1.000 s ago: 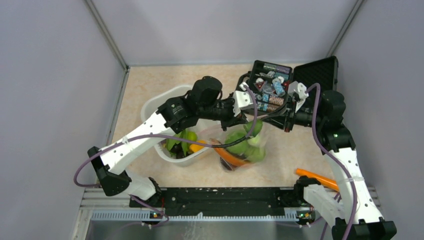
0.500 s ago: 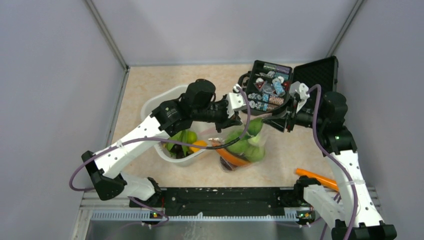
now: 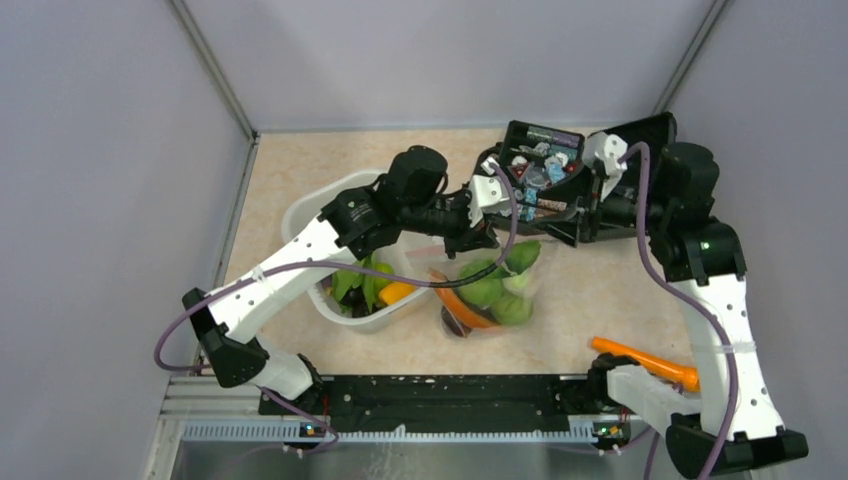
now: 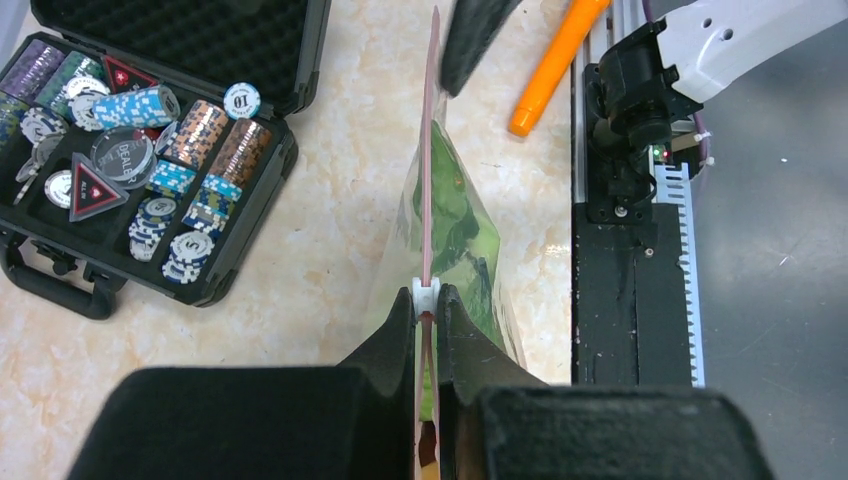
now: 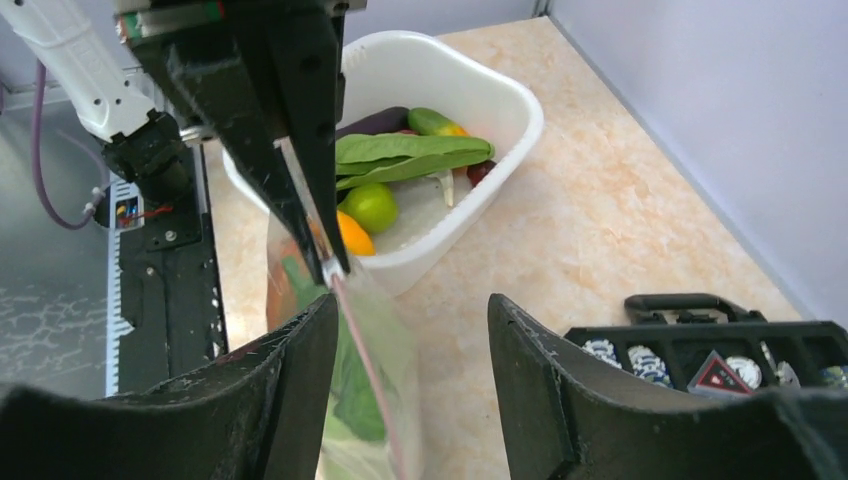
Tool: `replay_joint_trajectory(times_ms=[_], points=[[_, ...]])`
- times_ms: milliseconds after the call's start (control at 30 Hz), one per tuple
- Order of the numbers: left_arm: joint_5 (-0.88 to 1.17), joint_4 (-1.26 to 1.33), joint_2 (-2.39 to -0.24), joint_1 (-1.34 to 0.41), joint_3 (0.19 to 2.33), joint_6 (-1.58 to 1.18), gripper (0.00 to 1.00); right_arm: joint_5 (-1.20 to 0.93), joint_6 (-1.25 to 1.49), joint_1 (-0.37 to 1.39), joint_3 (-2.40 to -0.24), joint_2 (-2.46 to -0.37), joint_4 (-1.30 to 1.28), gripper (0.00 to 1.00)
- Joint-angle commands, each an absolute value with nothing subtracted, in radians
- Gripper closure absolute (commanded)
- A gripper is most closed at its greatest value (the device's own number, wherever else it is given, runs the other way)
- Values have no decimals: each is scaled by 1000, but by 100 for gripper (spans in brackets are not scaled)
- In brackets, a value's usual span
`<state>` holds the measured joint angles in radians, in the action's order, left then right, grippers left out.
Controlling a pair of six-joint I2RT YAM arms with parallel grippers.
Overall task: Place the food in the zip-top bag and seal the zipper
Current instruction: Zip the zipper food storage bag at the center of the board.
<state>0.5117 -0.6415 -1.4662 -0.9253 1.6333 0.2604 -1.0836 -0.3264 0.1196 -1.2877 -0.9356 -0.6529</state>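
Observation:
The clear zip-top bag (image 3: pixel 510 262) stands on the table in front of the black case, holding green cabbages (image 3: pixel 482 293) and an orange carrot (image 3: pixel 462 312). My left gripper (image 4: pixel 427 300) is shut on the zipper (image 4: pixel 431 180), its fingertips pinching the white slider (image 4: pixel 427 293). My right gripper (image 5: pixel 410 320) is open; the pink zipper (image 5: pixel 368 352) passes between its fingers untouched. In the top view the right gripper (image 3: pixel 560 226) hangs at the bag's far-right end. More food, a green leafy piece (image 5: pixel 410 150) and round fruit (image 5: pixel 370 205), lies in the white tub (image 5: pixel 505 98).
An open black case (image 3: pixel 640 140) of chips and trinkets sits at the back right, close behind both grippers. A long orange piece (image 3: pixel 645 362) lies by the right arm's base. The white tub (image 3: pixel 330 205) stands left of the bag, under the left arm.
My right gripper has opened, let go of the bag's zipper end, and drawn back slightly. The left gripper stays shut on the zipper and has shifted a little right.

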Motion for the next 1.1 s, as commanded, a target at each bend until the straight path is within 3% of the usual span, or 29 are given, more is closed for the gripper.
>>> replay_joint_trajectory(times_ms=[0, 167, 400, 767, 1067], points=[[552, -595, -1478, -923, 1703, 255, 100, -952, -494, 208, -1430, -1031, -873, 45], [540, -591, -1493, -923, 1705, 243, 100, -899, -552, 284, -1481, -1102, -980, 49], [541, -563, -1486, -923, 1687, 230, 100, -893, -540, 335, -1429, -1083, -932, 56], [527, -548, -1484, -923, 1676, 224, 100, -861, -548, 386, -1399, -1108, -953, 59], [519, -546, -1477, -923, 1667, 227, 100, -839, -493, 390, -1326, -1063, -846, 88]])
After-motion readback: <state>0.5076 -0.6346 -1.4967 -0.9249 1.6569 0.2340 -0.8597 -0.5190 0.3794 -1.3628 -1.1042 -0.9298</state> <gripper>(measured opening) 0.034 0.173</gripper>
